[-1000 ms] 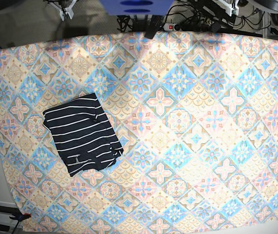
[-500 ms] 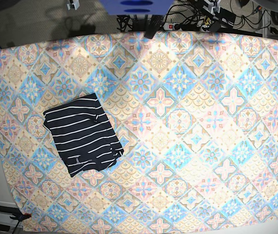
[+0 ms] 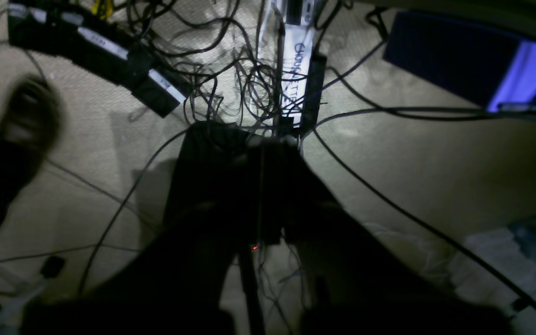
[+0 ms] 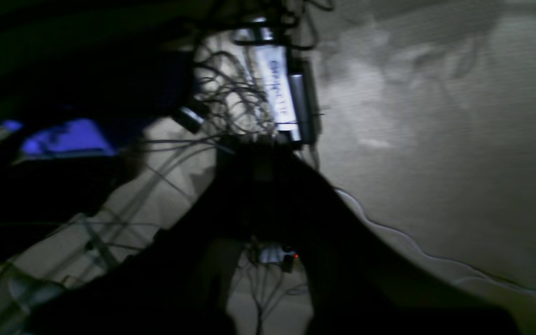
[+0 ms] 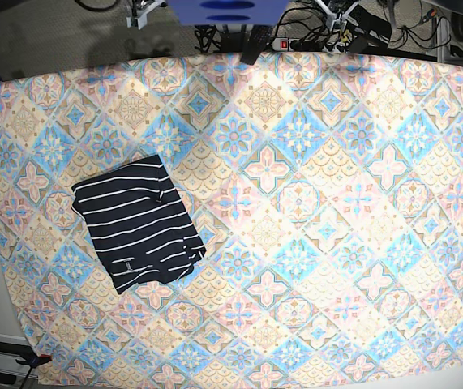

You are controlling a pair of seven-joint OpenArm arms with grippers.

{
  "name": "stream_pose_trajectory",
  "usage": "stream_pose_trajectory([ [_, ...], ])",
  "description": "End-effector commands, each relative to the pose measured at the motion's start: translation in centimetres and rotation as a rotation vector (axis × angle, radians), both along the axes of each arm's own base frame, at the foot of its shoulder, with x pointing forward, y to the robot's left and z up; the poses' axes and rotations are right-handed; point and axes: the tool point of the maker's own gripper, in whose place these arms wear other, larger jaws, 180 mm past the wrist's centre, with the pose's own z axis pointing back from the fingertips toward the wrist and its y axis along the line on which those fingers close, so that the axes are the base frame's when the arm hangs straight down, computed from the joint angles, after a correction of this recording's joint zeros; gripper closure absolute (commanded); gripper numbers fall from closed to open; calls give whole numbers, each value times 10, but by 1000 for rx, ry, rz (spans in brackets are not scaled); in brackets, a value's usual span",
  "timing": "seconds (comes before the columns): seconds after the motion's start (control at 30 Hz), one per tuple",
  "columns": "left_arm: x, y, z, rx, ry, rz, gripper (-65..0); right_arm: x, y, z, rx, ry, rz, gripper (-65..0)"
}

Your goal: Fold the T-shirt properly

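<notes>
In the base view you have the T-shirt (image 5: 138, 224) lying as a compact, slightly skewed rectangle on the left part of the bench (image 5: 336, 203), flat on the patterned cloth with its stripes running across it. Its edges look fairly even, with a small bunching at the lower right corner, so I judge the folding done or nearly so. Neither arm reaches over the cloth; only bits of white hardware show past the far edge, which suggests both arms are parked clear of the work. No container appears anywhere on the bench.

In the left wrist view you are looking down at the floor, not the bench: a tangle of cables (image 3: 249, 74) and a power strip (image 3: 296, 70) lie beyond the left gripper (image 3: 261, 153). Its jaws stand together, dark and backlit, with nothing between them. The shirt is not in this view.

In the right wrist view you see much the same floor and the same power strip (image 4: 279, 93), blurred. The right gripper (image 4: 258, 153) is a dark shape with its jaws together and empty. The downward, off-bench aim fits an arm drawn back to rest rather than one lined up for another fold.
</notes>
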Motion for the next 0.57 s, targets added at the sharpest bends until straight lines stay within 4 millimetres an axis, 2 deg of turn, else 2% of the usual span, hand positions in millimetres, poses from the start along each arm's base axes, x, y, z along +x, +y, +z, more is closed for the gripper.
stream_pose_trajectory([
  [0.0, 0, -5, 0, -12, -3, 5, 0, -3, 6, -1, -13, 8, -11, -9],
  [0.07, 4, -8, -2, -14, -5, 9, 0, -3, 14, -4, -48, 19, -16, -10],
  [0.17, 7, -16, -3, -27, -8, 13, 0, 26, 32, -7, -77, -28, -34, -10],
  [0.2, 7, -16, -3, -27, -8, 13, 0, 29, 37, -7, -82, -38, -40, -10],
  [0.37, 10, -27, -3, -44, -14, 18, 0, 36, 44, -6, -86, -74, -54, -11],
  [0.53, 17, -29, -4, -46, -25, 16, 0, 39, 44, -6, -88, -84, -56, -11],
])
